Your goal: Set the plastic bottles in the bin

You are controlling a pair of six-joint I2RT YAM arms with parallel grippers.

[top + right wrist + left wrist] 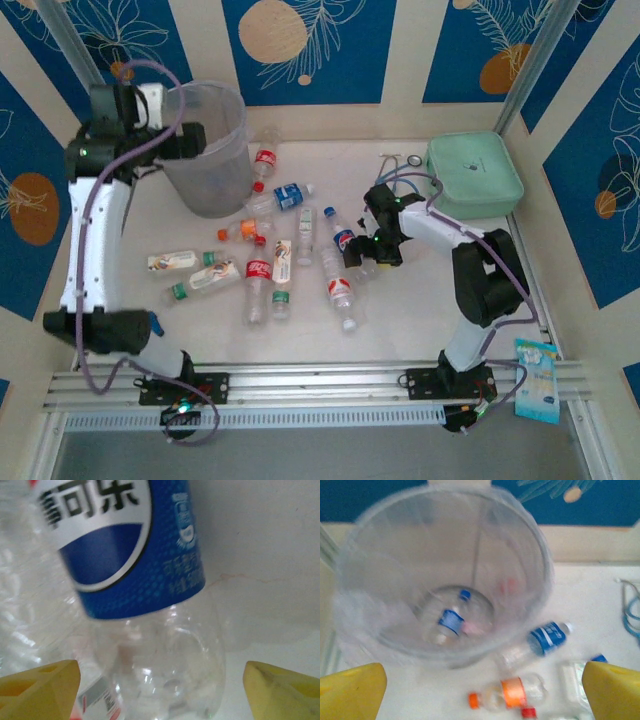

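The bin (pixel 213 150) stands at the back left, and in the left wrist view I look down into the bin (pixel 395 570), where a blue-labelled bottle (pixel 451 621) lies on the bottom. My left gripper (pixel 198 140) hovers at its rim, open and empty (pixel 482 692). Several plastic bottles lie scattered on the table: a red-labelled one (pixel 264 160), a blue-labelled one (pixel 288 195), an orange-labelled one (pixel 243 230), a red cola one (pixel 258 272). My right gripper (pixel 358 252) is low over a blue-labelled cola bottle (pixel 340 240). That bottle (pixel 135 555) lies between its open fingers (pixel 40 690).
A mint-green square case (pixel 474 175) sits at the back right with a loop of cable (pixel 395 165) beside it. A printed paper tag (pixel 537 378) hangs at the front right by the metal rail (pixel 320 385). Walls close in on three sides.
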